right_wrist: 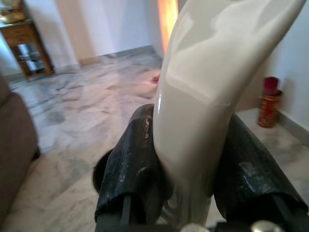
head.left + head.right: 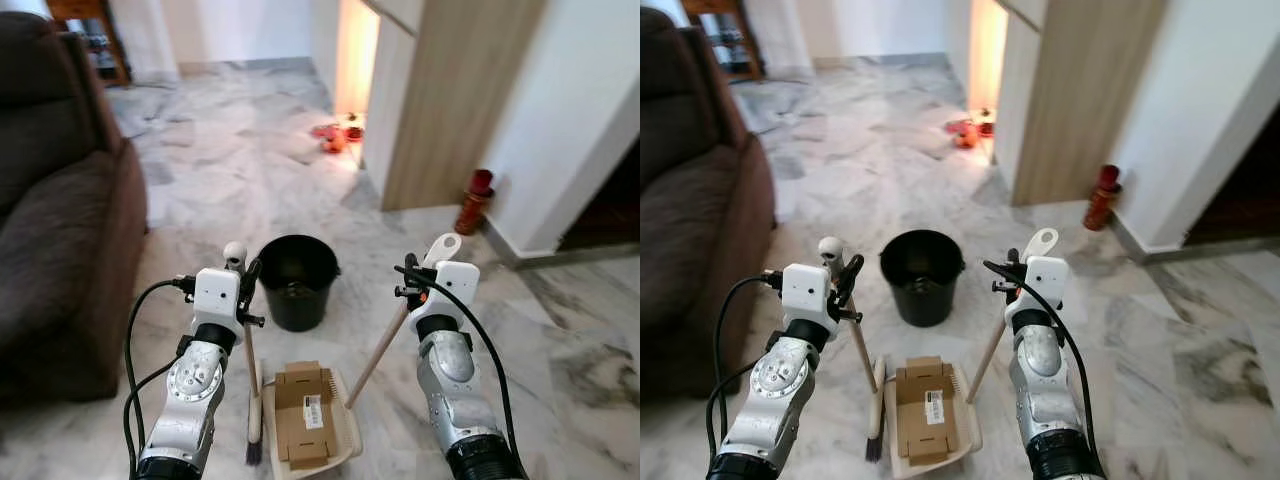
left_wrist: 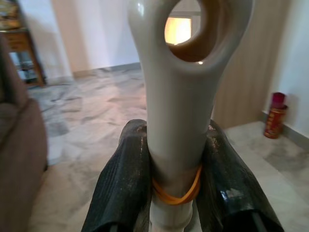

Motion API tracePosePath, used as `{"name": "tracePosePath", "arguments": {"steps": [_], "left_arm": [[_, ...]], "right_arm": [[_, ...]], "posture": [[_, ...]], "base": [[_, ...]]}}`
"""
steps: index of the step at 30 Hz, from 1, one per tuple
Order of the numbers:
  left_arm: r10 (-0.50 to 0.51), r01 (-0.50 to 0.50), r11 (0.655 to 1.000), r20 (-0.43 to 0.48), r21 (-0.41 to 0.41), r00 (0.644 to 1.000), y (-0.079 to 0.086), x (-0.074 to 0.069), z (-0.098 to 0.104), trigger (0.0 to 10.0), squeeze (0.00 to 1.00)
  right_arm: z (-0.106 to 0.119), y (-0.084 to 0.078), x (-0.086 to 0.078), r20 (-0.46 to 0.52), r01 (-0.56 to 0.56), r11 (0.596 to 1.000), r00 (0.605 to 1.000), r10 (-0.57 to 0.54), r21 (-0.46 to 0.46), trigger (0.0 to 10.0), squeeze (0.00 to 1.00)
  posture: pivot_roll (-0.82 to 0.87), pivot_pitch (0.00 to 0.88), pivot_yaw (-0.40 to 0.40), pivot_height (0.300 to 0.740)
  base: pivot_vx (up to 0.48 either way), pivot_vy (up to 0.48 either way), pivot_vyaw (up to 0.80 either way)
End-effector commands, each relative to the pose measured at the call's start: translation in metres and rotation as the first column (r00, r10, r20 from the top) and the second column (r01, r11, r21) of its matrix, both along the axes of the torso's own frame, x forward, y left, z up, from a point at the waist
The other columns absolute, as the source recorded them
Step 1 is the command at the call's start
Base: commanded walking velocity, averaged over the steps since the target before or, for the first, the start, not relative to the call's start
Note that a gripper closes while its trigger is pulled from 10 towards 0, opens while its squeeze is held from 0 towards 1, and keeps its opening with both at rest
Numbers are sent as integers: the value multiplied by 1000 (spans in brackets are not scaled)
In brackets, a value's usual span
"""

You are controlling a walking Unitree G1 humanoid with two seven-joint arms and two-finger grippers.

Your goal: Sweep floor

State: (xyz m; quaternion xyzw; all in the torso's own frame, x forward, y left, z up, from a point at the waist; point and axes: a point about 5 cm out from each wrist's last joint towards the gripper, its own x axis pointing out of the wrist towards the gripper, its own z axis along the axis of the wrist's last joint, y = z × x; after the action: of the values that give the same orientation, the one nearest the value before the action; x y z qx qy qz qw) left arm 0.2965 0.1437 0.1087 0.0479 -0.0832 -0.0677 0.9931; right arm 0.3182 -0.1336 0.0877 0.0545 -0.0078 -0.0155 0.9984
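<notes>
My left gripper is shut on the cream top of a broom handle; its hanging-hole end sits above the black fingers. The dark bristles rest on the marble floor beside a cream dustpan. A flattened cardboard box lies in the pan. My right gripper is shut on the dustpan's long handle, whose cream grip is clamped between the fingers. A black bucket stands just beyond the pan, between my arms.
A brown sofa fills the left side. A tall wooden panel and white wall stand to the right, with a red canister at the wall's foot. Small red items lie farther off by a lit doorway.
</notes>
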Motion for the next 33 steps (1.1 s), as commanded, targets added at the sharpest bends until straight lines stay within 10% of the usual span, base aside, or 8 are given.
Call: {"name": "tracePosePath", "arguments": {"steps": [1, 33], "left_arm": [[6, -6, 1000, 38, 3, 999, 0, 2, 10, 10000, 0], [1, -1, 1000, 33, 13, 999, -1, 2, 8, 10000, 0]], "right_arm": [[10, 3, 3, 43, -7, 1000, 999, 6, 13, 10000, 0], [10, 4, 4, 39, -18, 1000, 999, 17, 22, 10000, 0]], "posture": [[104, 4, -7, 740], [104, 2, -5, 740]], "base": [[0, 0, 800], [168, 0, 85]]}}
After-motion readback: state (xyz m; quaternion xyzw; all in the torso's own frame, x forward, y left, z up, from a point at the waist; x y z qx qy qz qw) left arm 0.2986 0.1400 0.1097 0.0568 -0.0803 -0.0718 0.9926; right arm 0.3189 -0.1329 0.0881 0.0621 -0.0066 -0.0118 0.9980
